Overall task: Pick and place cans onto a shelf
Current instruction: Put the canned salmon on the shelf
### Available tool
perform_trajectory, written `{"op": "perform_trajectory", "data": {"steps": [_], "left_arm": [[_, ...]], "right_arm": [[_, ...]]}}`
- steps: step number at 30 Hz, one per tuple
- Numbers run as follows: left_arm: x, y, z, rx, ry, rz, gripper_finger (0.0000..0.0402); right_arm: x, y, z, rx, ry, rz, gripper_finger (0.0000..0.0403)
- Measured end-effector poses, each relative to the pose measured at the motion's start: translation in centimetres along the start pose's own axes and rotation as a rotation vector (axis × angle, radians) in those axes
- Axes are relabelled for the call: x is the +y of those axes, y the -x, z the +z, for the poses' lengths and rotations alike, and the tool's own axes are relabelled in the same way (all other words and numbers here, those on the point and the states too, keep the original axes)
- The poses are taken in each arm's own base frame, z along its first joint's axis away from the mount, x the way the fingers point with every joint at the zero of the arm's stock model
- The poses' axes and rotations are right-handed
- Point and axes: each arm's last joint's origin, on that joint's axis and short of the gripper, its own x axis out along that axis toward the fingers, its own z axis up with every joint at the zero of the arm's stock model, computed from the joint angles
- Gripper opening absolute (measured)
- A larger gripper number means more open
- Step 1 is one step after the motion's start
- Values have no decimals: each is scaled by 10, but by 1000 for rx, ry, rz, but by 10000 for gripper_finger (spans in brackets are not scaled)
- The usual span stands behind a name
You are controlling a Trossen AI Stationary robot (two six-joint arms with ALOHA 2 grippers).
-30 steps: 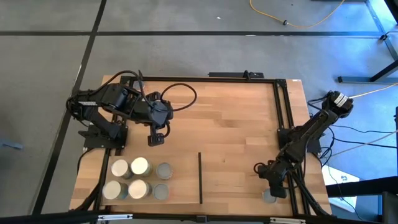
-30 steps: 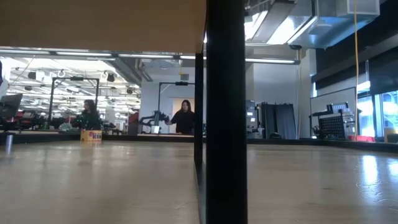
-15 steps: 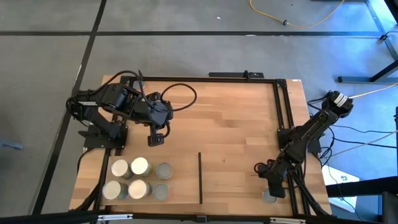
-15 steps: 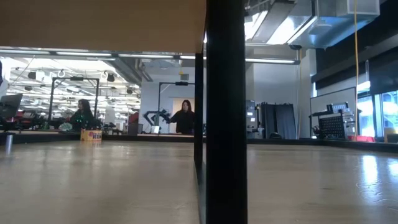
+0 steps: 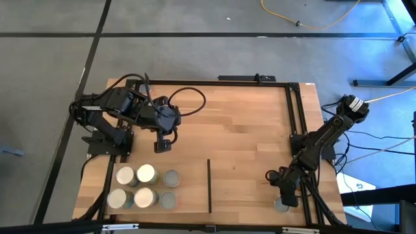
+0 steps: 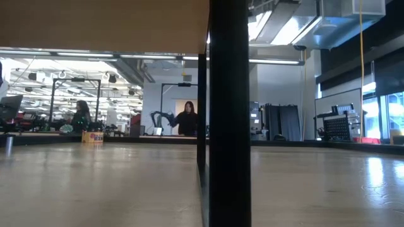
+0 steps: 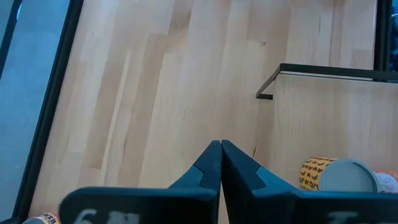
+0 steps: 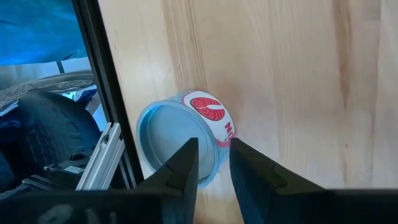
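Here's the left pincer (image 5: 163, 147), hovering over the bare planked surface (image 5: 240, 123) a little beyond the cluster of cans (image 5: 144, 186) — its two dark fingers (image 7: 211, 163) pressed flat together, tips touching, nothing between them. Those cans stand upright in two short rows at the near left of the surface, six of them by the overhead count, four with cream-white tops and two with grey metal tops on the side nearer the middle. From the left wrist camera one grey-topped can with a yellowish label (image 7: 339, 175) sits on the shelf (image 7: 323, 118), the smooth pale panel edged by a thin black strip (image 5: 209, 185) that runs down the middle of the near half. Over on the far side, the right pincer (image 5: 284, 195) is down low at the near right corner, right against the black frame rail (image 5: 302, 162). Its fingers (image 8: 180, 168) stand slightly apart, and a lone can with a bluish lid (image 8: 180, 144) and a red mark on its label lies just ahead of the tips — not gripped as far as the wrist camera shows, the gap between the fingers looks narrower than the can. At surface height, a black upright post (image 6: 228, 113) fills the middle of the picture.
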Motion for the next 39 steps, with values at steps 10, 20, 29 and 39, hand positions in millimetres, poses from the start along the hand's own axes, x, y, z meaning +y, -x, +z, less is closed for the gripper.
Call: {"op": "perform_trajectory", "data": {"steps": [10,20,29,39], "left_arm": [[0,0,0,0,0,0,0],[0,0,0,1,0,-3,0],[0,0,0,1,0,-3,0],[0,0,0,1,0,-3,0]], "right_arm": [[-1,-16,-2,83,1,-18,92],[-2,-31,1,108,-104,-52,68],[-2,-31,2,71,-241,-71,10],[16,-16,23,-28,-289,-114,7]]}}
